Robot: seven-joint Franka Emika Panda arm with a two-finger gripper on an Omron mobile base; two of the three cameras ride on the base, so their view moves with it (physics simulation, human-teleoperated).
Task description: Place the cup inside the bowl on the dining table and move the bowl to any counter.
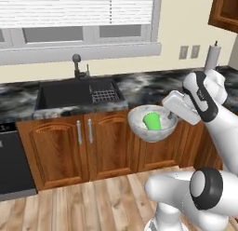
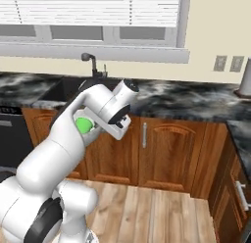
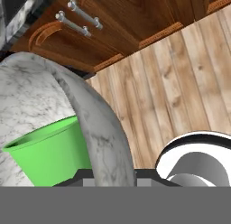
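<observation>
The claw [image 1: 173, 114] is gripping the bowl's [image 1: 139, 125] rim, cup [image 1: 152, 121] inside, approaching the sink [image 1: 69, 96]; next, setting it on the counter [image 1: 148, 88].

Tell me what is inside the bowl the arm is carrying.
The green cup lies tipped on its side inside the bowl, its open mouth toward the counter. The bowl's near wall covers the cup's base. The gripper clamps the bowl's rim.
</observation>
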